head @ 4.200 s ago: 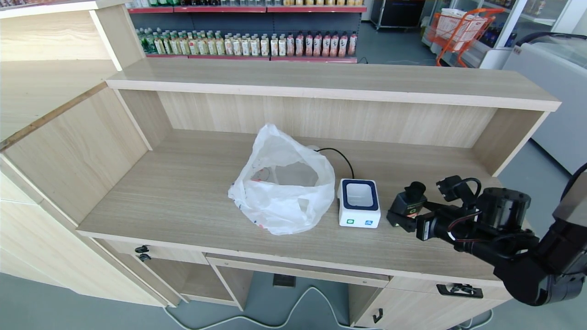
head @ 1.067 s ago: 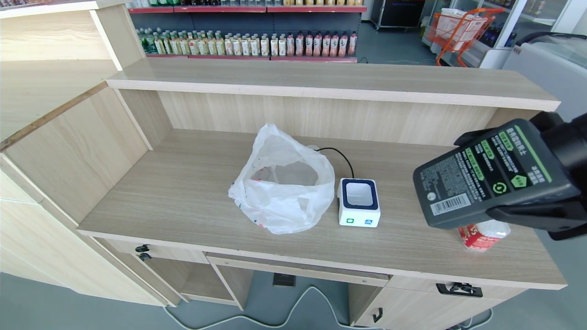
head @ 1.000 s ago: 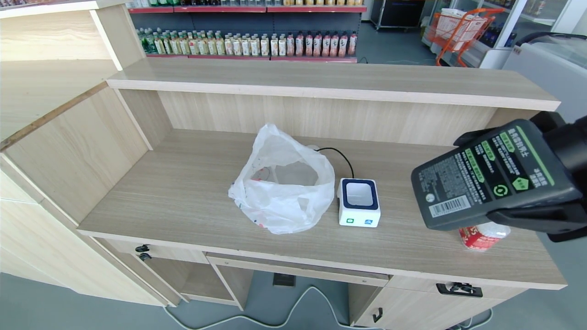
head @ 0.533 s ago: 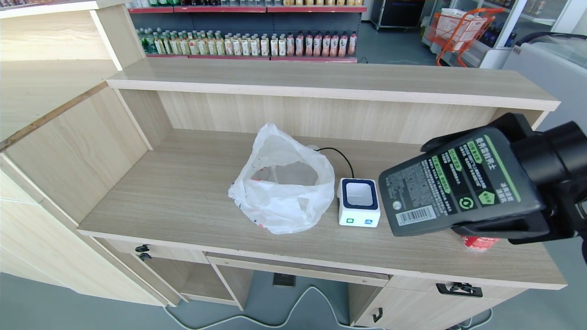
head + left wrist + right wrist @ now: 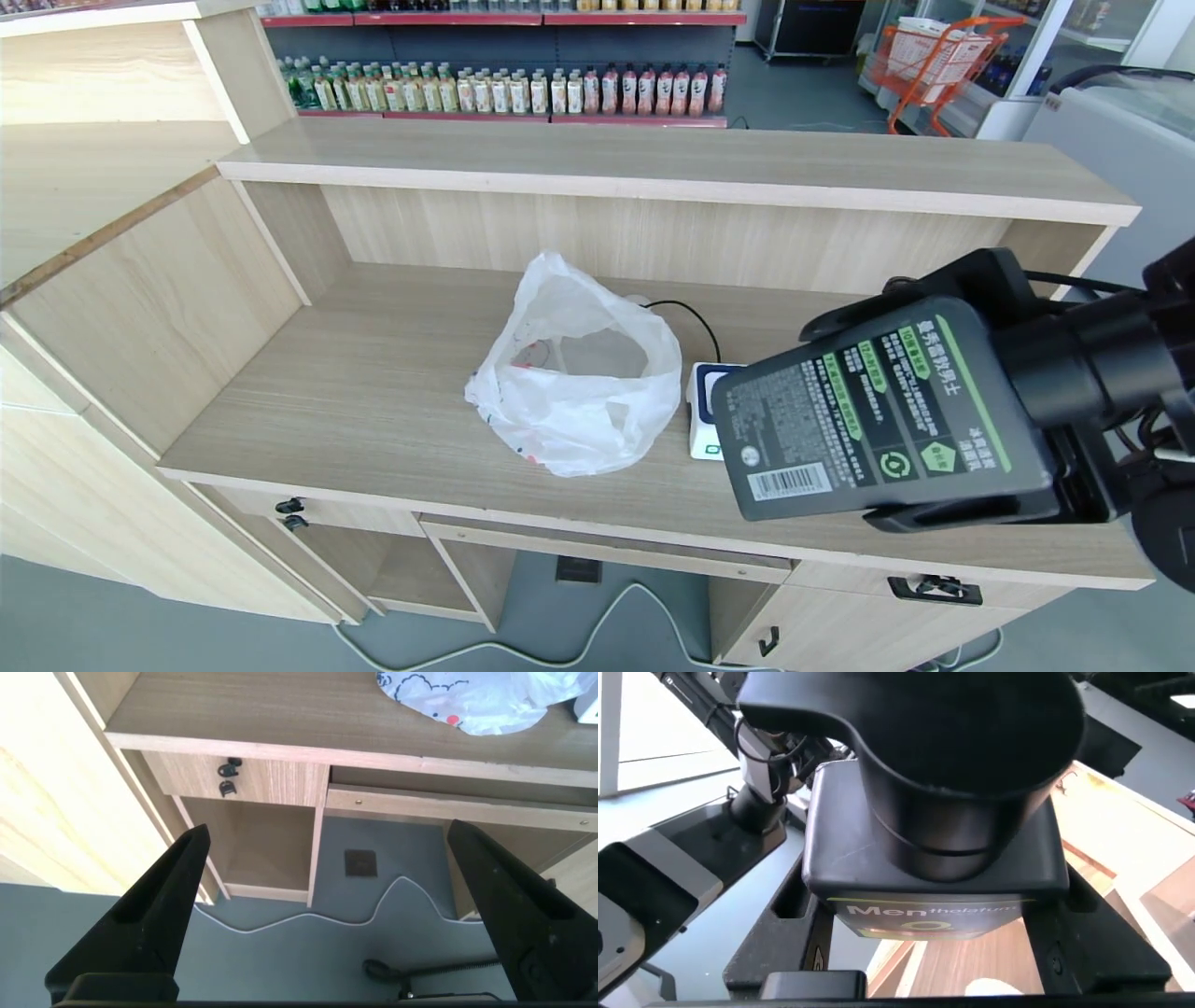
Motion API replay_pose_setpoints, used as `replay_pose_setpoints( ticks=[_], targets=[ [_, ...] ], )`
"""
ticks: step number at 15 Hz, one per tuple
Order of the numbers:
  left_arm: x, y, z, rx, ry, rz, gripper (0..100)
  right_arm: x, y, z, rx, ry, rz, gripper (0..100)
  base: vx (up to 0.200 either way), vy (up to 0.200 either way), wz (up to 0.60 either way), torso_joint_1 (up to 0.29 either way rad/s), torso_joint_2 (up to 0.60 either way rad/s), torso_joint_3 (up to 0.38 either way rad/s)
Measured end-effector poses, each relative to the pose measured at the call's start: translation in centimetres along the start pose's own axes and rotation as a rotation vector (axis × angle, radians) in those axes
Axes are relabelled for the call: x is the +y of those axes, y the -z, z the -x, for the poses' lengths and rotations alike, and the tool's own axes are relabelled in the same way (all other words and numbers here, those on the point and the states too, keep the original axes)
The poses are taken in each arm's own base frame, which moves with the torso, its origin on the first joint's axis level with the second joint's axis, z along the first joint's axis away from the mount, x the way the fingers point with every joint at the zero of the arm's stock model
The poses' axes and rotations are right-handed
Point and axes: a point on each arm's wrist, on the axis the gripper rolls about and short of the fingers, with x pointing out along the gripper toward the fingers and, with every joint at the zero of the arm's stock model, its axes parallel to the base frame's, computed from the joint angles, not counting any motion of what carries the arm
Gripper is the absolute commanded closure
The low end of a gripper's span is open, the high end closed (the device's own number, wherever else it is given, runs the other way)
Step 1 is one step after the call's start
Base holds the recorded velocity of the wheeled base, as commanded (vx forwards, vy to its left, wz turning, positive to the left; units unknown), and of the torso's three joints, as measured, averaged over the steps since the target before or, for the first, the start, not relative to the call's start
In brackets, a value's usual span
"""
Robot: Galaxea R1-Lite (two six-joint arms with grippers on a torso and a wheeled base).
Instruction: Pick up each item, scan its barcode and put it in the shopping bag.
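Right gripper (image 5: 910, 415) is clamped on a dark bottle (image 5: 840, 420) with green labels. It holds the bottle in the air above the counter (image 5: 373, 392), at about 4 o'clock from the white shopping bag (image 5: 574, 373). The barcode (image 5: 789, 482) faces up toward the head camera, not down at the scanner (image 5: 700, 420). So my guess is the scan isn't done yet and the bottle needs turning first. After that it goes in the bag, which sits at 9 o'clock from the scanner.

Left gripper (image 5: 327, 835) hangs low in front of the cabinet with its fingers spread and nothing in them.

Hard to tell:
- The bottle covers most of the scanner and the counter at its 3 o'clock, so no idea if other items are waiting there.
- The bag is see-through-ish, with vague shapes inside, so I can't say what's in it.
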Motion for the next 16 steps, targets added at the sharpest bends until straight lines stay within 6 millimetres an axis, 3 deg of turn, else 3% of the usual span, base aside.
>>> replay_pose_setpoints(
  ticks=[8,16],
  targets=[
    [0.0,0.0,0.0,0.000,0.000,0.000,0,-0.4,-0.1,-0.9,-0.025,-0.020,0.011,100,0.000,0.000,0.00,0.000,0.00,0.000],
    [0.0,0.0,0.0,0.000,0.000,0.000,0,-2.4,-2.8,-1.0,-0.018,0.018,0.036,100,0.000,0.000,0.00,0.000,0.00,0.000]
  ],
)
